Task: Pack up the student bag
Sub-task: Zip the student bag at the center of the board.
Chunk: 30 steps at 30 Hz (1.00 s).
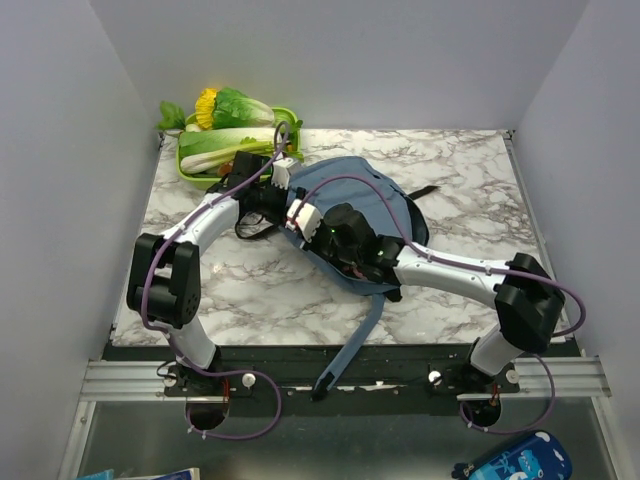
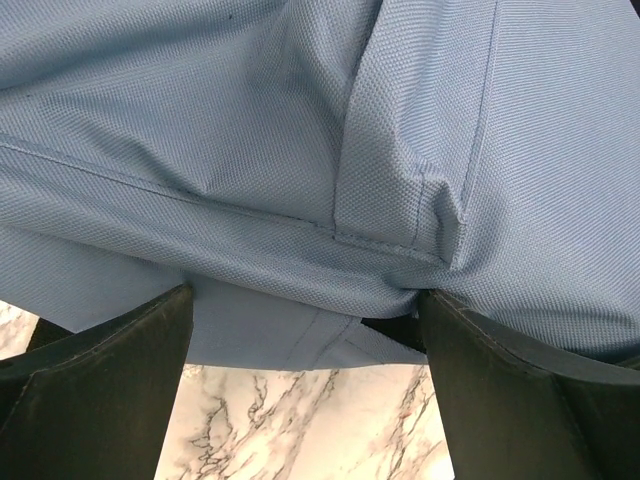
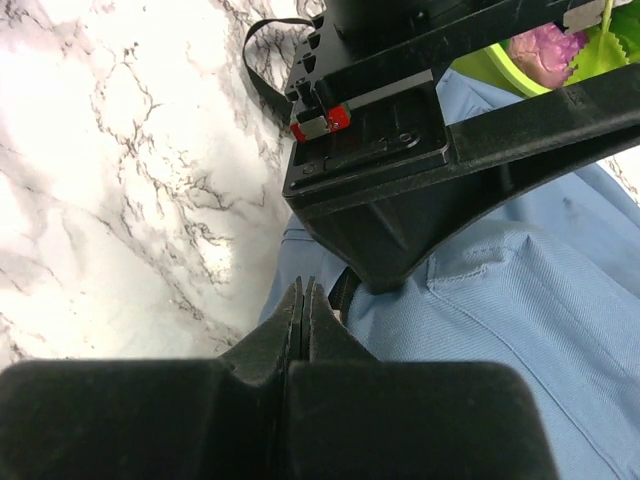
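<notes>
The student bag [image 1: 350, 200], a soft dusty-blue backpack, lies in the middle of the marble table [image 1: 470, 180]. My left gripper [image 1: 268, 205] is at the bag's left edge. In the left wrist view it [image 2: 305, 335] is open wide, with the bag's blue fabric [image 2: 300, 150] bunched over and between the fingertips [image 2: 110, 380]. My right gripper [image 1: 292, 222] is over the bag's left part, just in front of the left one. In the right wrist view it [image 3: 305, 298] is shut, with nothing showing between the fingers, just above the blue fabric [image 3: 520, 300].
A green basket [image 1: 190, 168] of leafy vegetables stands at the back left. A blue bag strap [image 1: 352, 340] hangs over the table's front edge. A dark-blue printed pouch [image 1: 515, 460] lies below the table at the front right. The left arm's wrist housing [image 3: 370, 150] is close ahead of my right fingers.
</notes>
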Each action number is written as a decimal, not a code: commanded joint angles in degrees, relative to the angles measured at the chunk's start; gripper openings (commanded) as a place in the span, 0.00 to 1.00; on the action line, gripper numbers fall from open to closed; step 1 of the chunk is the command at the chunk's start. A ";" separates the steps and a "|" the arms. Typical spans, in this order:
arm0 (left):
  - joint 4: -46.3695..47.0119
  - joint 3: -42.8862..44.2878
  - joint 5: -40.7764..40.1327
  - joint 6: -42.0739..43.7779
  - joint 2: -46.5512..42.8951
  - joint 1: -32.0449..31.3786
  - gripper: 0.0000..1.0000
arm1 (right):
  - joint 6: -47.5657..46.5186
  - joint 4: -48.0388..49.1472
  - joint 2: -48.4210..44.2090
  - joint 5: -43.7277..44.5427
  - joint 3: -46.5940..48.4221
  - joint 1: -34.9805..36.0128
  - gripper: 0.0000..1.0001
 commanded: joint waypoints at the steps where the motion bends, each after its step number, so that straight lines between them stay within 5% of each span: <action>1: 5.21 0.43 -3.50 -1.19 0.77 -1.62 0.99 | 3.29 3.06 -3.91 -0.43 -1.27 0.48 0.00; 12: 9.70 -0.72 -6.24 -4.70 0.06 -5.58 0.99 | 7.68 2.10 -8.13 -2.89 -3.56 0.57 0.00; 14: 10.39 -1.33 -4.66 -3.73 0.59 -5.76 0.47 | 8.39 1.40 -9.62 -2.89 -4.09 0.57 0.00; 15: 10.83 -1.68 -6.22 -4.34 0.51 -5.93 0.13 | 9.00 0.96 -10.15 -2.89 -4.44 0.49 0.00; 16: 11.53 -1.95 -7.02 -4.35 0.33 -6.11 0.00 | 9.18 0.78 -10.68 -2.81 -4.96 0.48 0.01; 30: 5.92 2.97 -9.75 -2.32 1.21 -4.18 0.00 | 15.32 -8.88 -23.33 5.36 -13.48 0.49 0.00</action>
